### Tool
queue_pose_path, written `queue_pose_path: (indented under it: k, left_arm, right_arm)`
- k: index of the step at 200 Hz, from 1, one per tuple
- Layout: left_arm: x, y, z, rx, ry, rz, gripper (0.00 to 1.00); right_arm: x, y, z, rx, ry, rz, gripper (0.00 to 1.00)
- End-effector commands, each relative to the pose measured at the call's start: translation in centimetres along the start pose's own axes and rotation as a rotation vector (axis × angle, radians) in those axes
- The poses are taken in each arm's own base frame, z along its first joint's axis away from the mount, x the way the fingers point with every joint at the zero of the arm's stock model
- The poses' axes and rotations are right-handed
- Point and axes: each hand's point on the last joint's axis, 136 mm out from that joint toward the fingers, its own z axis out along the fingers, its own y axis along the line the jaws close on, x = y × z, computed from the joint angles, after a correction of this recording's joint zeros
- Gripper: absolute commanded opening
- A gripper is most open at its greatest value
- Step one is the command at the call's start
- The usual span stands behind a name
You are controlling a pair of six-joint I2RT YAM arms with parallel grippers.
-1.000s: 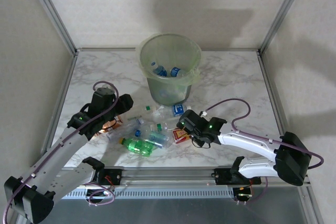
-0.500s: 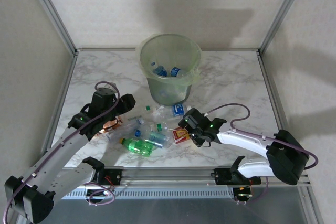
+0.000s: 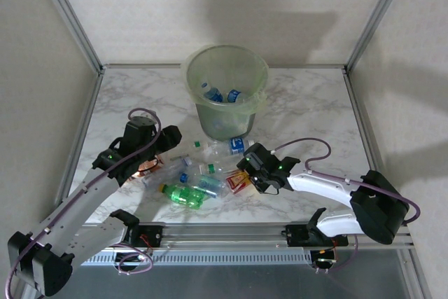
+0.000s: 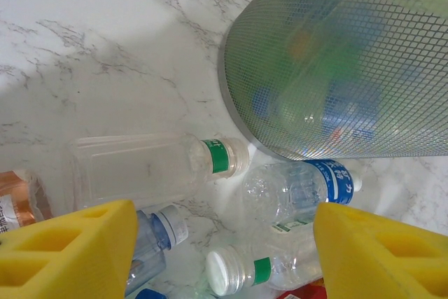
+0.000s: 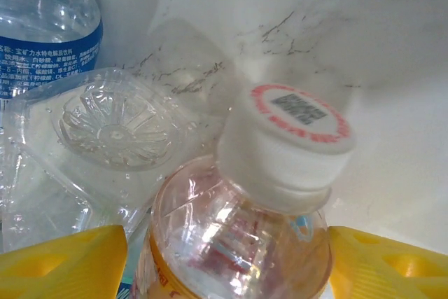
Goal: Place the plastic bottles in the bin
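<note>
The bin [image 3: 260, 78] stands on the marble table [image 3: 308, 110] toward its far side, and you can see two blue-labelled bottles [image 3: 222, 94] already lying inside it. The other plastic bottles are strewn on the table just on the near side of the bin, from below its base toward your arm bases.

Your right gripper [image 3: 246, 170] sits low on the near side of the bin, a little to the right of its base. In the right wrist view, the right gripper [image 5: 227, 260] has a yellow pad [image 5: 63, 264] on each side of an orange-red labelled bottle [image 5: 238, 236], whose white cap [image 5: 287, 138] points up toward the camera. The right pad looks to be against the bottle, but you cannot tell whether the jaws are actually clamped on it. That same bottle [image 3: 239, 181] is the nearest one to the gripper in the top view.

Your left gripper [image 3: 162, 143] is to the near left of the bin, above the left end of the scatter. Its jaws are released and hold nothing. Its wrist view shows the left gripper [image 4: 224, 243] over a clear bottle with a green band [image 4: 147, 169], and a blue-labelled bottle [image 4: 315, 187] lies right against the bin's wall [image 4: 336, 68].

A green bottle [image 3: 183, 195] lies farthest from the bin, on the near side.
</note>
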Motion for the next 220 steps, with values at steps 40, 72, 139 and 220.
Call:
queue_pose_path:
  k: [40,72,139,220]
  left_arm:
    - [0.0,-0.1,0.4,0.016,-0.002,0.004,0.67]
    - [-0.1,-0.1,0.6,0.014,-0.002,0.006,0.67]
    - [0.1,0.0,0.9,0.011,0.004,0.001,0.66]
    - [0.0,-0.2,1.0,0.014,0.005,0.003,0.66]
  right_arm:
    - [-1.1,-2.7,-0.2,0.074,-0.047,0.016,0.8]
    - [-0.6,-3.0,-0.1,0.072,-0.03,0.012,0.71]
    - [-0.5,-2.5,-0.9,0.053,-0.049,0.006,0.79]
    - [0.0,-2.7,0.6,0.074,-0.021,-0.001,0.66]
